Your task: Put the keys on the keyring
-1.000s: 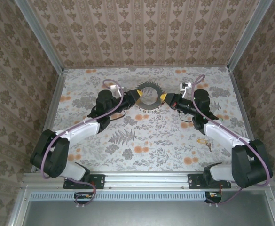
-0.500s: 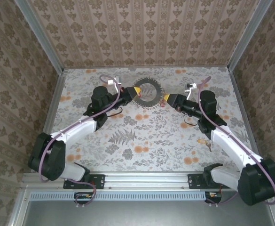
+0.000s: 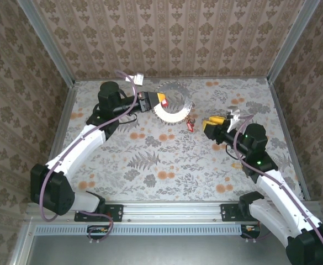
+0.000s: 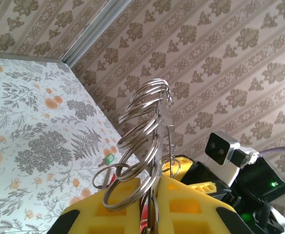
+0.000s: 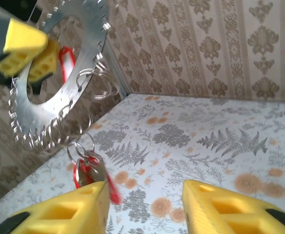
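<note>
The right gripper [image 3: 212,122] has let go and pulled back to its own side, and the left gripper [image 3: 160,101] has lifted the keyring [image 3: 169,115] higher. Left to right now: we see the left gripper pinched tight on the keyring, holding it clear of the table [image 3: 167,160]. A red key [image 3: 190,125] dangles from its lower edge. The right gripper stands open and empty, apart from it.

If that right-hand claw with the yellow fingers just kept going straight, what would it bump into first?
Most likely the red-headed keys dangling from the silvery toothed ring plate, just ahead of the open right gripper, though depth is unclear.
</note>
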Available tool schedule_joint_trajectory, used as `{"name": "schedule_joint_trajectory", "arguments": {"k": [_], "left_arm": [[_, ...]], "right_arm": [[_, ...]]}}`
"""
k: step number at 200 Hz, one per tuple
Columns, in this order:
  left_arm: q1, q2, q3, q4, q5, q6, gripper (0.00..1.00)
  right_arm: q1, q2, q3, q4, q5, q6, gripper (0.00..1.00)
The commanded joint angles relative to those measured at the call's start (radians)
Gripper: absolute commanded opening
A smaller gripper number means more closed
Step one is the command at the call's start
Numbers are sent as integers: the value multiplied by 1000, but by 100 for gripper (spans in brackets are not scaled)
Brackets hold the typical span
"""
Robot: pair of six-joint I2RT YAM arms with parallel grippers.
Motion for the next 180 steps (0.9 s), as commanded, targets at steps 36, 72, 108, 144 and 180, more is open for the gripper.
{"name": "schedule_joint_trajectory", "arguments": {"k": [36, 72, 108, 144, 180], "left_arm": [[3, -28, 116, -192, 61, 181, 0], [3, -22, 114, -154, 71, 186, 0], [4, -14, 121, -155, 84, 197, 0], [3, -6, 130, -163, 94, 202, 0], [3, -2, 133, -165, 96, 203, 0]], "right_arm": [[187, -27, -124, 309, 115, -475, 22], [310, 4, -153, 405, 205, -596, 17], [378, 48, -162, 462, 279, -671, 16], [390, 82, -167, 516, 290, -687, 18], [393, 110, -154, 533, 274, -685, 20]]}}
